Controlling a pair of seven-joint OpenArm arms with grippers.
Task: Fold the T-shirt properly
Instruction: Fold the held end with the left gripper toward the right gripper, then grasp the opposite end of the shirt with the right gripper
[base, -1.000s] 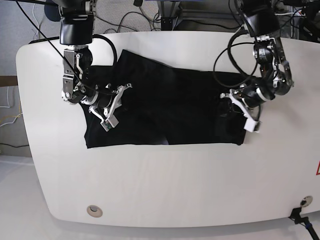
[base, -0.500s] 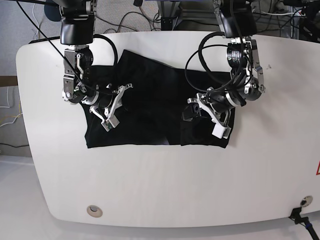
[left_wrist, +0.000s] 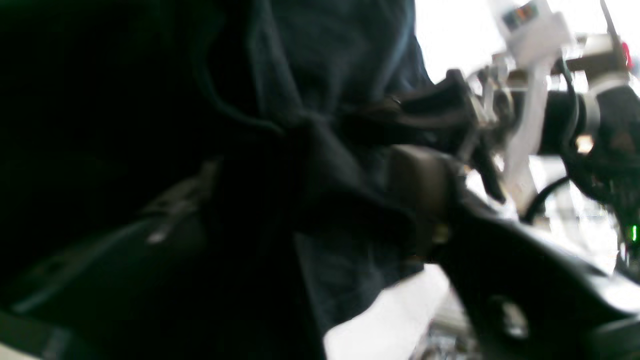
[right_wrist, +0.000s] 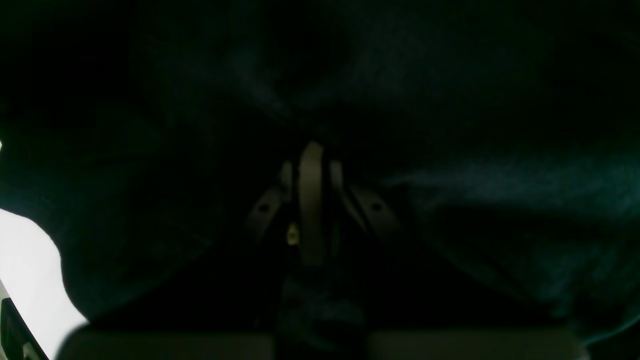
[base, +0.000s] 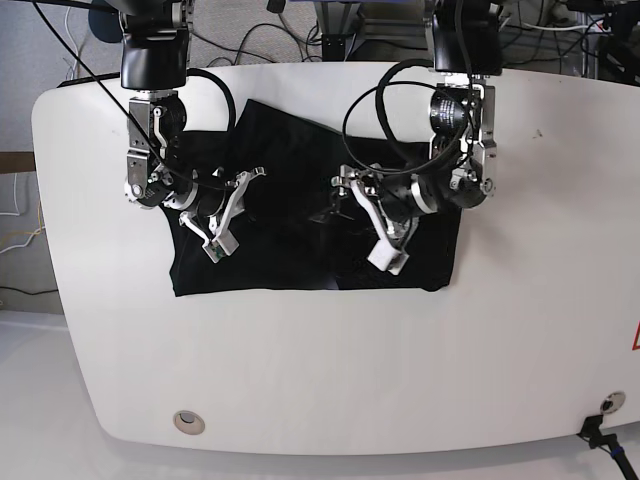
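Note:
The black T-shirt (base: 295, 160) lies flat on the white table (base: 330, 370), with its right part folded in over the body. My left gripper (base: 352, 215) hovers over the shirt's middle. In the blurred left wrist view its jaws (left_wrist: 380, 145) stand apart, and a bunched fold of the T-shirt (left_wrist: 325, 60) still hangs between them. My right gripper (base: 235, 212) holds the shirt's left part. The right wrist view shows that gripper (right_wrist: 311, 155) shut on the T-shirt (right_wrist: 500, 190), whose dark cloth fills the frame.
Bare white table runs in front of the shirt to the curved near edge. A round grommet (base: 186, 421) sits at the front left. Cables (base: 400, 40) and equipment lie beyond the far edge. A red sticker (base: 635, 338) marks the right edge.
The left arm swept leftward, carrying the shirt's right edge over the body, so the shirt is now narrower. Its jaws have parted. The right arm has not moved.

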